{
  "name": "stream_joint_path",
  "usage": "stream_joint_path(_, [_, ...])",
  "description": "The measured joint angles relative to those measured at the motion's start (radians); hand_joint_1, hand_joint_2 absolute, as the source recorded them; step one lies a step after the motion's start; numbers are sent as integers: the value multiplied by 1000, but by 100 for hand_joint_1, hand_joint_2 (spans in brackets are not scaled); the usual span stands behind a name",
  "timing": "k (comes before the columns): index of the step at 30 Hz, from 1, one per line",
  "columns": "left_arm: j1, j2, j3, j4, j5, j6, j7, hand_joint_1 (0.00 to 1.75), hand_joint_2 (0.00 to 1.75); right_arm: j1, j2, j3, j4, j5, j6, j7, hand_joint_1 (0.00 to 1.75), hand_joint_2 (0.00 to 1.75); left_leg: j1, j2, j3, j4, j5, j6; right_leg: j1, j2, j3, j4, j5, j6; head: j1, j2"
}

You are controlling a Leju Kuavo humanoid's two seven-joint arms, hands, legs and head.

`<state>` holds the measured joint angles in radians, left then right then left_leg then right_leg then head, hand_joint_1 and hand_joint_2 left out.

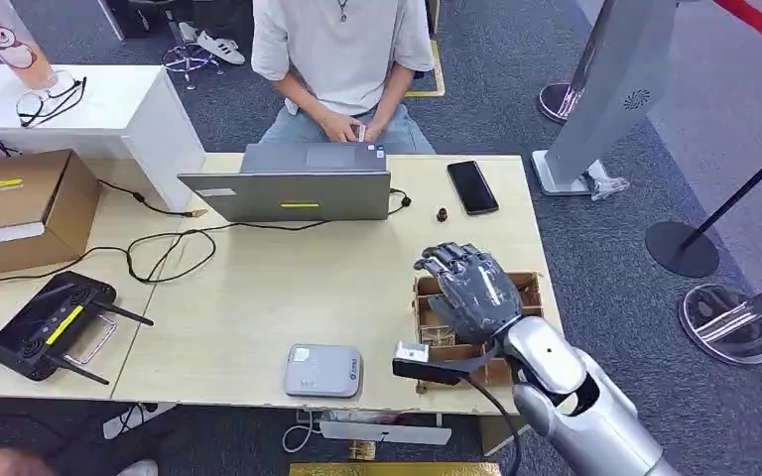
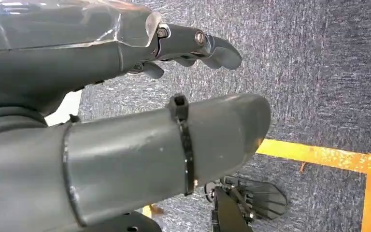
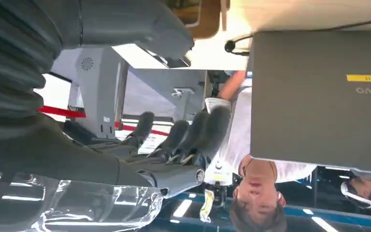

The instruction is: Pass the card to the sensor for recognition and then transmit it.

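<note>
on the far left of the tabletop (image 1: pixel 258 288) sits a cardboard box (image 1: pixel 20 208), and in front of it a black controller (image 1: pixel 50 327) with antennas, cables trailing across between them. further along, an open grey laptop (image 1: pixel 293 188) faces a seated person (image 1: pixel 342 59) in a white shirt at the far edge. near the front edge lies a small grey sensor pad (image 1: pixel 323 370), flat and well apart from the laptop. right of the laptop are a tiny dark knob (image 1: pixel 443 214) and a black phone (image 1: pixel 472 186), face up. toward the right end stands a brown cardboard organizer (image 1: pixel 530 290) with compartments; the right hand (image 1: pixel 471 288) hovers over it, palm down, fingers (image 3: pixel 193 130) spread and lightly curled with nothing in them. the card cannot be made out; whether it lies in the organizer under the hand is hidden. the left hand (image 2: pixel 125 106) hangs over grey carpet with a yellow floor line (image 2: pixel 328 157), its fingers (image 2: pixel 212 46) extended, apart and holding nothing.
</note>
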<state>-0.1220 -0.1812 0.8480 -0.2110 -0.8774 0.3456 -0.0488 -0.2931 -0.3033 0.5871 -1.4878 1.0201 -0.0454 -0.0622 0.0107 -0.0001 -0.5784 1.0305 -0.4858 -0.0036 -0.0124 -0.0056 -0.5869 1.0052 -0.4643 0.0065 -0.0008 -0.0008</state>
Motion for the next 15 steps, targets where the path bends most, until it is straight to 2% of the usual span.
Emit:
stream_joint_path(1, [0,0,0,0,0,0,0,0,0,4,-2,-1,-2,0,0,2,101,175,0,0,0,0,0,0,0,0,0,0,0,0,0,0])
stream_joint_path(3, [0,0,0,0,0,0,0,0,0,12,-6,-4,-5,0,0,3,103,175,0,0,0,0,0,0,0,0,0,0,0,0,0,0])
stream_joint_path(6, [0,0,0,0,0,0,0,0,0,26,-9,-10,-8,0,0,10,93,175,0,0,0,0,0,0,0,0,0,0,0,0,0,0])
stream_joint_path(13, [0,0,0,0,-2,-2,0,0,0,41,-12,-22,-11,0,0,12,89,175,0,0,0,0,0,0,0,0,0,0,0,0,0,0])
stream_joint_path(15, [0,0,0,0,-2,-2,0,0,0,43,-12,-23,-11,0,0,12,79,175,0,0,0,0,0,0,0,0,0,0,0,0,0,0])
